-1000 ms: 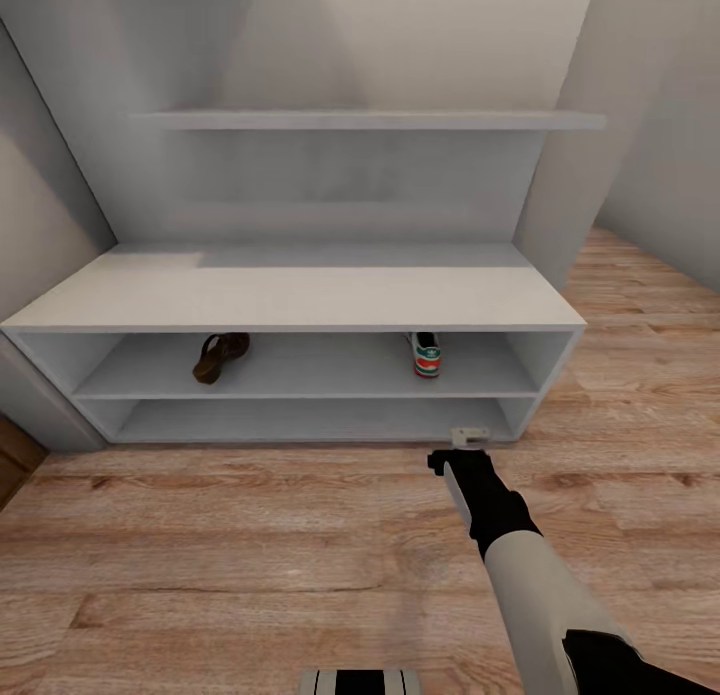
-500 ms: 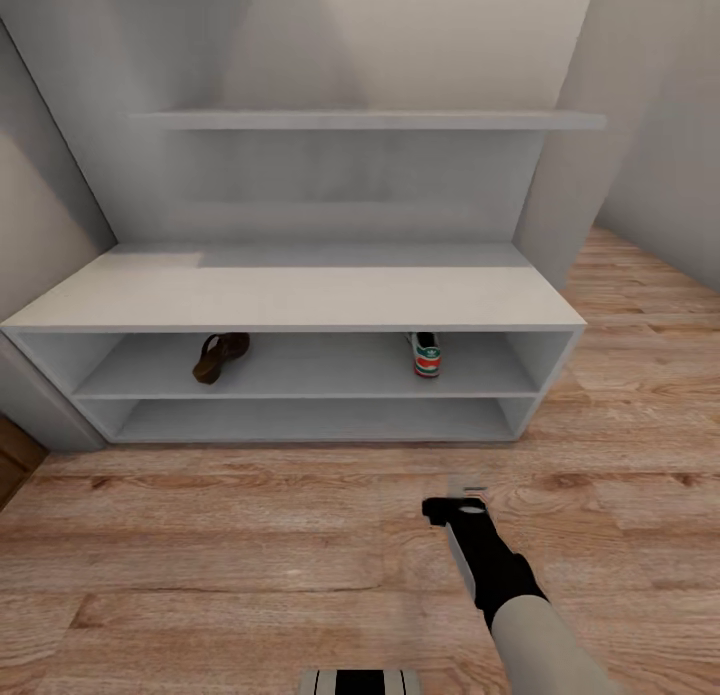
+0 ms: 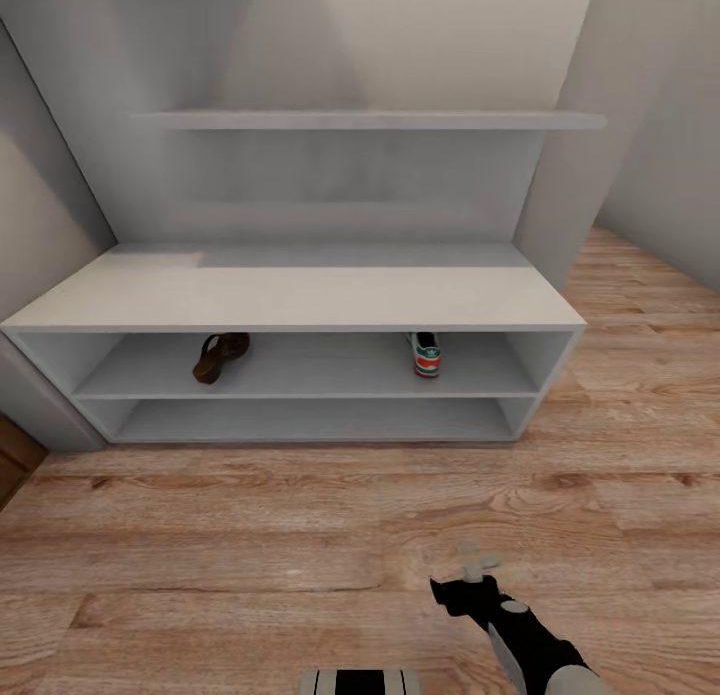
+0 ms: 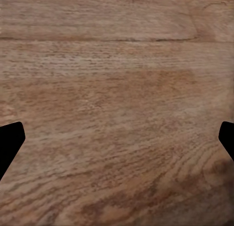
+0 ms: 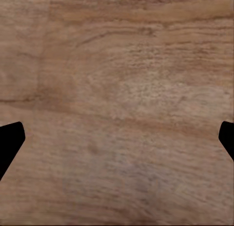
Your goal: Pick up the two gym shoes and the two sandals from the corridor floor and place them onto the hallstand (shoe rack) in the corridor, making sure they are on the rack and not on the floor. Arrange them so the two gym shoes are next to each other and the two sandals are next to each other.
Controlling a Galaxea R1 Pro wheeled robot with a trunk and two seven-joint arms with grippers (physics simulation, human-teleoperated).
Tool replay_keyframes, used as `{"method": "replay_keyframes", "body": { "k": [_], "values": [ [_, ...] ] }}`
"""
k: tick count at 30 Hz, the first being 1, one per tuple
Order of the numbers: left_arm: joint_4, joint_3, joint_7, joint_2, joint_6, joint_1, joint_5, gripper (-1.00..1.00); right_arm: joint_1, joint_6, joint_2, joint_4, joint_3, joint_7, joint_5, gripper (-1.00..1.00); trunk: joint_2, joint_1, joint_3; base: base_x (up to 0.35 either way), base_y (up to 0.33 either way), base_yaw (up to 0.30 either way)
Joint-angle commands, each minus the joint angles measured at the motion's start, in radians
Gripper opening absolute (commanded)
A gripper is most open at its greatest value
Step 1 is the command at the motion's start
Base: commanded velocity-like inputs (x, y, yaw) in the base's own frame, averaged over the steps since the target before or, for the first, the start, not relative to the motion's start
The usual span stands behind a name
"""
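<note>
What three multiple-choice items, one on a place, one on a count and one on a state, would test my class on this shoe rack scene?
1. Where does the sandal lie?
A. on the rack's upper open shelf, left part
B. on the bench top
C. on the floor

2. How many shoes of any kind are on the hallstand?
A. four
B. two
C. none

3. What is the right end effector holding?
A. a sandal
B. a gym shoe
C. nothing

Answers: 1 A, it rests on the shelf just under the top, towards the left. 2 B, one sandal and one gym shoe show. 3 C, the right wrist view shows bare corridor floor between spread fingertips.
</note>
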Motion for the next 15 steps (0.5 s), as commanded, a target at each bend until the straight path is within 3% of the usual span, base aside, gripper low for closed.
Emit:
{"method": "replay_keyframes", "body": {
  "k": [1,2,3,6,10,15],
  "values": [
    [0.0,0.009,-0.005,-0.001,-0.004,-0.001,-0.009,1.0,0.001,-0.055,-0.018,0.048,-0.008,0.033,0.01,1.0,0.0,0.0,-0.001,0.0,0.0,0.0],
    [0.0,0.01,-0.005,-0.001,-0.004,-0.001,-0.009,1.0,0.002,-0.11,-0.037,0.095,-0.008,0.056,0.011,1.0,0.0,0.0,-0.001,0.0,0.0,0.0],
    [0.0,0.013,-0.005,-0.001,-0.004,-0.001,-0.007,1.0,0.004,-0.218,-0.083,0.188,-0.008,0.087,0.012,1.0,0.0,0.0,-0.001,0.0,0.0,0.0],
    [0.0,0.016,-0.004,-0.001,-0.005,-0.001,-0.005,1.0,0.011,-0.297,-0.131,0.242,-0.007,0.099,0.012,1.0,0.0,0.0,-0.001,0.0,0.0,0.0],
    [0.001,0.017,-0.003,-0.003,-0.005,-0.001,-0.002,1.0,0.031,-0.337,-0.151,0.265,-0.006,0.102,0.01,1.0,0.0,0.0,-0.001,0.0,0.0,0.0],
    [0.011,0.02,-0.002,-0.003,-0.005,-0.001,0.002,1.0,0.038,-0.343,-0.152,0.27,-0.006,0.098,0.009,1.0,0.0,0.0,-0.001,0.0,0.0,0.0]
  ]
}}
